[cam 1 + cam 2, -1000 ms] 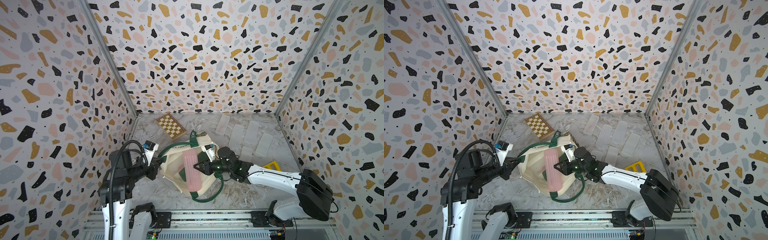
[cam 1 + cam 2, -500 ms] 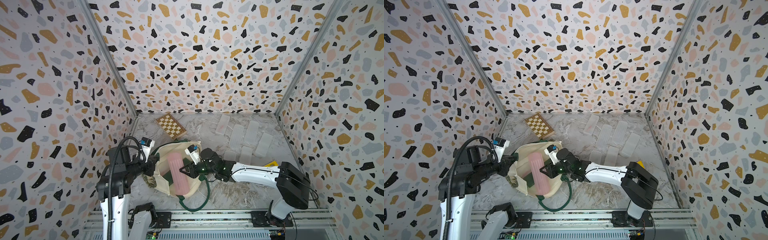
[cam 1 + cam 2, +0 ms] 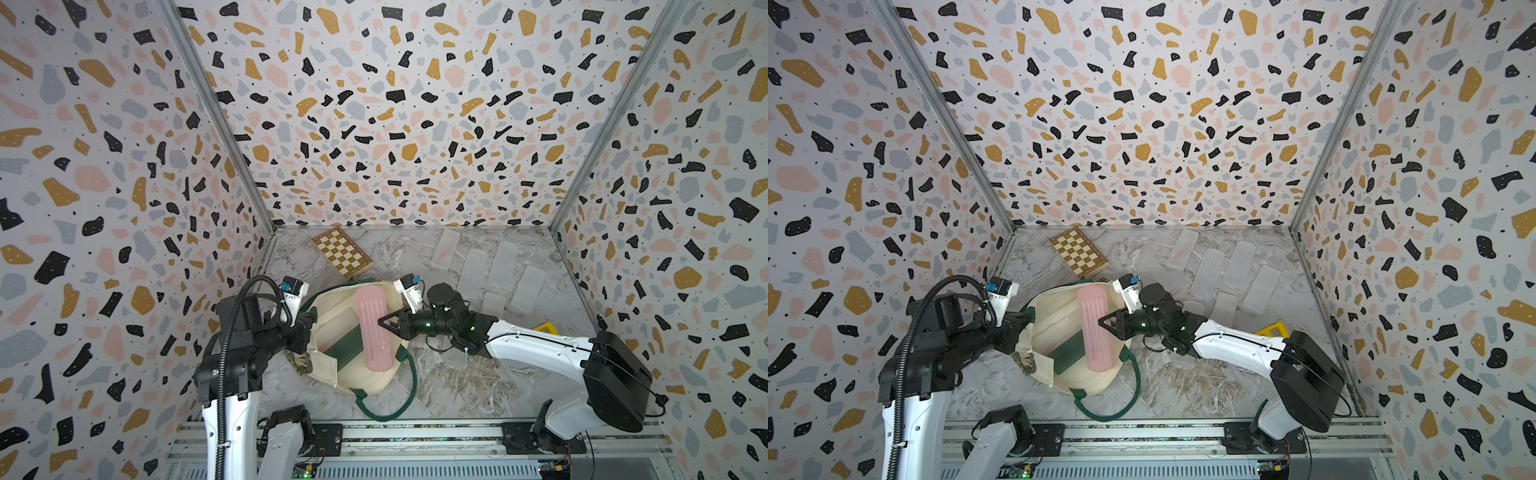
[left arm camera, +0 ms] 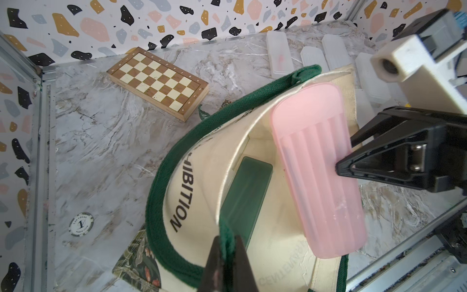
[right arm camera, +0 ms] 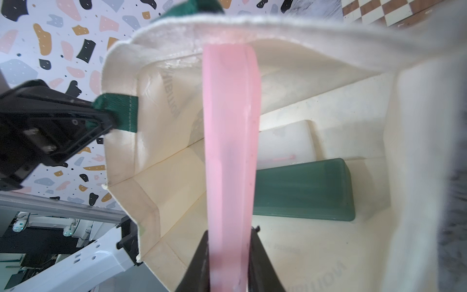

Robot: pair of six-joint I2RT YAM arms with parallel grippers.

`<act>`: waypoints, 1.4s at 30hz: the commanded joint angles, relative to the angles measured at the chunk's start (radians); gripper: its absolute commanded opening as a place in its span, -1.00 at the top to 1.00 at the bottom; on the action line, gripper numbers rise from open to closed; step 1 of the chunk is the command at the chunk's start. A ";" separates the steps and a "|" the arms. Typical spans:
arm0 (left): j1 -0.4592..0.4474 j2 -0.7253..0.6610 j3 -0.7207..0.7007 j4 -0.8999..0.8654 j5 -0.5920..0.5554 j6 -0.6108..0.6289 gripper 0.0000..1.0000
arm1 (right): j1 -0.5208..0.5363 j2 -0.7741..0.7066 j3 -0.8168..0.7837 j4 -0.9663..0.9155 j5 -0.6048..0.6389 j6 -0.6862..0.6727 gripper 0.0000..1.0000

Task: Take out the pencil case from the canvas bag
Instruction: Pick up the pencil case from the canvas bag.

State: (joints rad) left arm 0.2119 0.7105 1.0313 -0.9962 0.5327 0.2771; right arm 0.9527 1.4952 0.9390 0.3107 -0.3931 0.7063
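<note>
Bag mouth: the canvas bag [image 3: 372, 380] gapes upward, its rim drawn wide by the left claw [image 4: 225, 255] pinched on a green strap [image 5: 121, 111].
Obstruction in mouth: the pink pencil case [image 3: 372, 328], clamped by the right claw [image 3: 384, 324], stands across the opening on that arm's side.
Open slot: between pink case and strap-side wall; below it a green case [image 5: 303, 189] and a white case [image 5: 285, 144] lie on the bag floor.
Open surface [image 3: 457, 390]: bare marble between bag and right arm's base; translucent cases [image 3: 473, 270] crowd rear right; chessboard [image 3: 341, 257] at rear left; handle loop [image 3: 414, 386] trails frontward.
</note>
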 commanded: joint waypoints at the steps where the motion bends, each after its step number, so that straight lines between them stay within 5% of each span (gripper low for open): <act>1: 0.025 -0.024 -0.036 0.052 -0.039 0.010 1.00 | -0.015 -0.067 0.001 0.005 -0.012 -0.003 0.77; 18: 0.091 -0.037 -0.056 0.068 -0.086 -0.008 1.00 | -0.150 -0.160 0.009 -0.047 -0.061 0.008 0.78; 42: 0.153 -0.036 -0.062 0.077 -0.114 -0.022 1.00 | -0.467 -0.102 0.087 -0.122 -0.188 0.024 0.79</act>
State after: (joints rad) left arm 0.3534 0.6708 0.9768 -0.9470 0.4355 0.2714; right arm 0.5049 1.3903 0.9848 0.1864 -0.5510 0.7338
